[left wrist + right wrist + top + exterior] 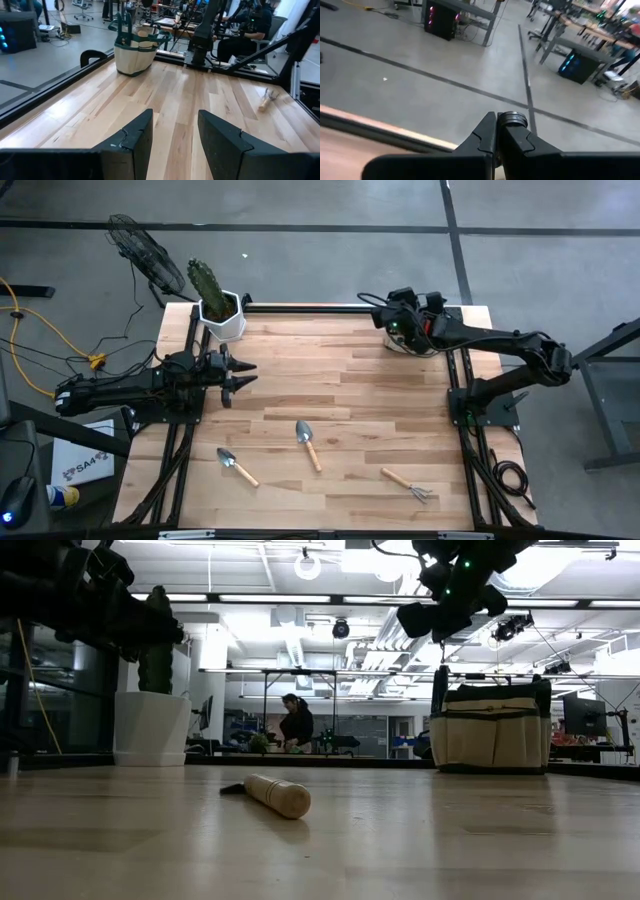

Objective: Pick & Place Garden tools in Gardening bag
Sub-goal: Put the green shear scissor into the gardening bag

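Two metal trowels with wooden handles [308, 443] [236, 467] and a small rake [408, 485] lie flat on the near half of the wooden table. One wooden handle [278, 795] shows close in the low view. The tan gardening bag with green trim [135, 47] [490, 730] stands at the far right corner, mostly under my right arm in the high view [397, 345]. My right gripper [496, 131] hovers shut above the bag. My left gripper [175, 135] stays open and level at the table's left edge [240, 375], holding nothing. My right gripper has a small dark round piece [512, 119] right at its shut fingertips. Whether the fingers touch or hold it, I cannot tell.
A white hexagonal pot with a cactus [222, 315] stands at the far left corner. A fan [150, 255] stands on the floor beyond it. Black frame rails run along the table's left, right and far edges. A person [297, 725] works far behind the table.
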You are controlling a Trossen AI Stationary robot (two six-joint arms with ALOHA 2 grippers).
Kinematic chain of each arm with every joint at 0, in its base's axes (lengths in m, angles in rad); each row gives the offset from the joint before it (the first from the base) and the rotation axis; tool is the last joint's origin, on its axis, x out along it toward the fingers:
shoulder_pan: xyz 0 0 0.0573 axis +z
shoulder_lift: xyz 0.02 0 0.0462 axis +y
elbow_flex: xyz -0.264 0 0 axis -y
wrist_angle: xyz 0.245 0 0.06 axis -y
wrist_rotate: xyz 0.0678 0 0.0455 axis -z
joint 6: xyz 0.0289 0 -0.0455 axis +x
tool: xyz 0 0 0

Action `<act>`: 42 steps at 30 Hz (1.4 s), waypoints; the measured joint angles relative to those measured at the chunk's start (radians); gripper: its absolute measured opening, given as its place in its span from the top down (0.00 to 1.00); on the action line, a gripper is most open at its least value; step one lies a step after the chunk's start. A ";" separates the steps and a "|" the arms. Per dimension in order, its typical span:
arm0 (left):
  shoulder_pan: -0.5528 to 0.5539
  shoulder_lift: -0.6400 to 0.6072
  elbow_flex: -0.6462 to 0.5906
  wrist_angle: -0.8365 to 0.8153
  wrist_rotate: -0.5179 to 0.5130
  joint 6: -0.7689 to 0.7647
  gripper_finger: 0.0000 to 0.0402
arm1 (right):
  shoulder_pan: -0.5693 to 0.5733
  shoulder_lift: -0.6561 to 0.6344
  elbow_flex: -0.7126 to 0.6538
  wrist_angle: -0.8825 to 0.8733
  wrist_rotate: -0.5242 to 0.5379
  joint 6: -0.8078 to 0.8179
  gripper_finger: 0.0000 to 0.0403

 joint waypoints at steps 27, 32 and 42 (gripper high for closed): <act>0.000 0.000 0.000 -0.021 -0.004 -0.001 0.62 | -0.035 0.000 0.000 -0.079 -0.281 0.114 0.99; 0.000 0.000 0.000 -0.033 -0.004 -0.001 0.62 | -0.060 0.000 0.000 -0.083 -0.419 0.121 0.99; 0.000 0.000 0.000 -0.042 -0.004 -0.001 0.62 | -0.084 0.000 0.000 -0.082 -0.512 0.114 0.99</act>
